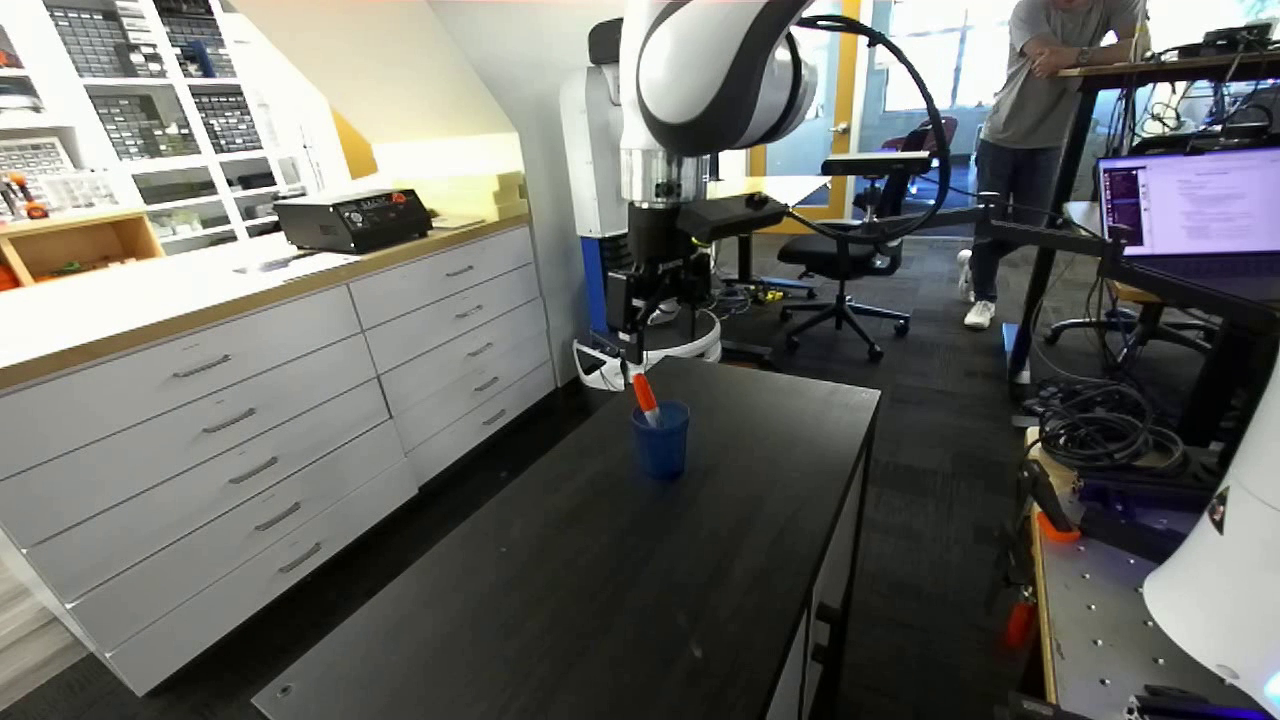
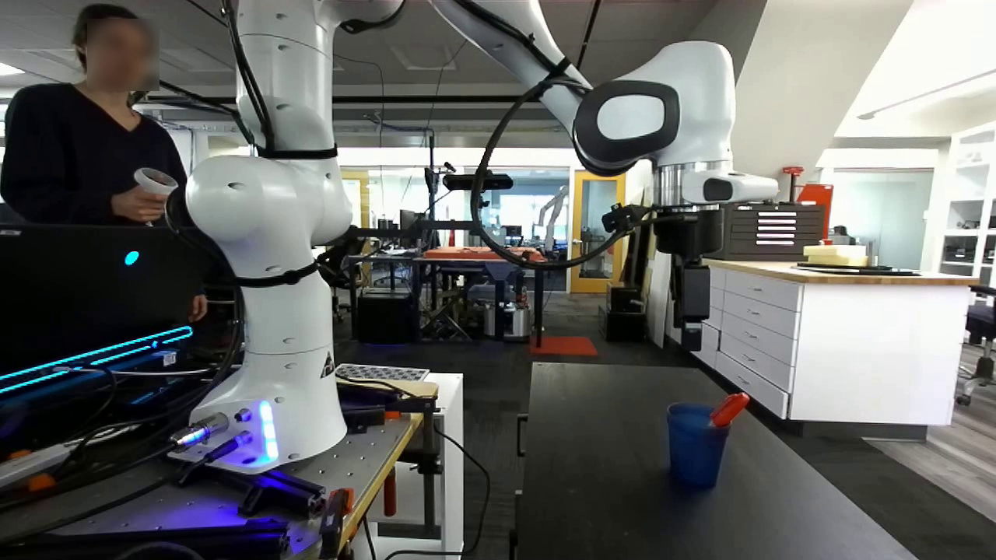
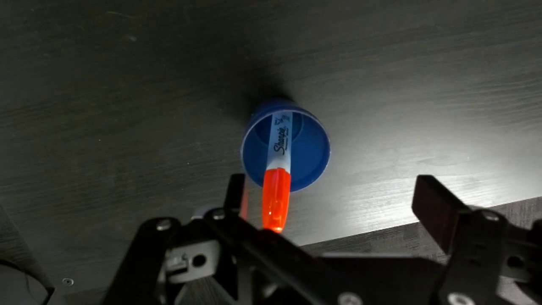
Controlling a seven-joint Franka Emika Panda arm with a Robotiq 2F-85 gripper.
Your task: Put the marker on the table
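The marker leans in a small blue cup (image 1: 663, 450), its red-orange cap sticking out above the rim. The marker shows in both exterior views (image 1: 646, 394) (image 2: 730, 409) and in the wrist view (image 3: 278, 169), where its white body lies inside the cup. The cup stands upright on the black table (image 1: 590, 580), also seen in the exterior view (image 2: 695, 451). My gripper (image 3: 331, 184) is open and empty, pointing down above the cup. In the wrist view the cap appears between the fingers, close to the left one, and the gripper hides its very tip.
White drawer cabinets (image 1: 250, 440) with a light countertop stand alongside the table. The robot's base stands on a metal bench (image 2: 373, 459) on the table's other side. The table's edge (image 3: 360, 233) shows below the cup in the wrist view. People stand in the background.
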